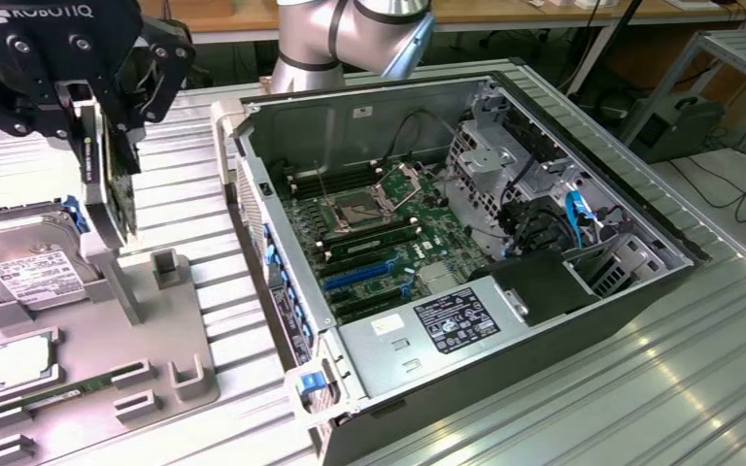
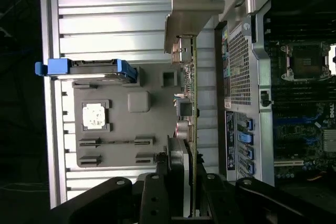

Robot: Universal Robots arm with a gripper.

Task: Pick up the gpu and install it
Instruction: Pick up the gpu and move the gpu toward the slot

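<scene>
Gripper [image 1: 108, 116], a black two-fingered unit, was closed part-way on the gpu [image 1: 117, 199], its pads pressed to the card's two flat faces; in the wrist view the gripper [image 2: 184, 182] bracketed the gpu [image 2: 193, 103] seen edge-on. The card hung upright, a thin, rigid black board with a brownish edge and a bent silver bracket at its far end. It was over the grey tray [image 1: 152, 330], near the tray edge that faces the computer case [image 1: 334, 126]. Its lowest corner sat close above a grey upright of the tray; whether it touched or had cleared it I could not tell.

By my judgement the pick was made and the install was not yet begun. Seating would call for keeping the card square, with its contact edge lined up along one of the blue slots [image 1: 360, 272] on the green motherboard [image 1: 373, 233] and its bracket at the case's rear wall.

On the matt moulded tray lay a silver hard drive [image 1: 23, 267] with a white label at its far corner, a square processor [image 1: 23, 359] in a recess, and a narrow green memory stick [image 1: 50, 396] near the front edge. The case was open sheet steel, lying just beside the tray on a ribbed, glossy aluminium tabletop [image 1: 684, 388].
</scene>
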